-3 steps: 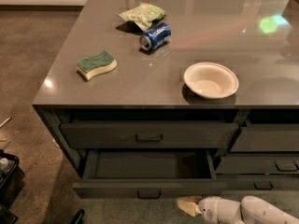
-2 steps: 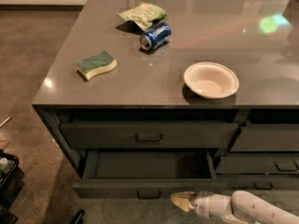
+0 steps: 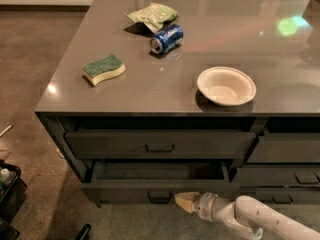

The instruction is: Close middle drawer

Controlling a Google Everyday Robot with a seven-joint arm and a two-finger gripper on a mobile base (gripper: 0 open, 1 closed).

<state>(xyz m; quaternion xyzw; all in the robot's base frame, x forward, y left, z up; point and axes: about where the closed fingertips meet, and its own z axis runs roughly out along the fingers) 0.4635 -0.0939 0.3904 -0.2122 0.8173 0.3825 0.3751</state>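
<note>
Here, compared with a second ago, the gripper (image 3: 183,202) has moved up and to the left, from below the front of the middle drawer (image 3: 120,191) to a spot against its lower edge. It sits just right of the small dark handle (image 3: 160,197); whether it actually touches the front cannot be told. The middle drawer itself has gone partway in. Less of its dark tray shows than before, though it is still open and its front stands out past the top drawer (image 3: 115,144) above the gripper.

No writing can be read anywhere. The blue can (image 3: 166,38), lying on its side far above the gripper on the tabletop (image 3: 150,91), bears pale markings too blurred to make out. The green packet (image 3: 153,15) beyond it shows no legible label.

The arm (image 3: 250,216) enters from the lower right corner and lies nearly level. Its white segments lead leftward, and the tan tip points left toward the handle. The gripper is pressed together.

Above and to the right of the gripper, a white bowl (image 3: 226,86) rests near the front edge of the tabletop. Above and to the left lies a green and cream sponge (image 3: 103,69), well apart from the can. Everything on the tabletop lies where it did before.
</note>
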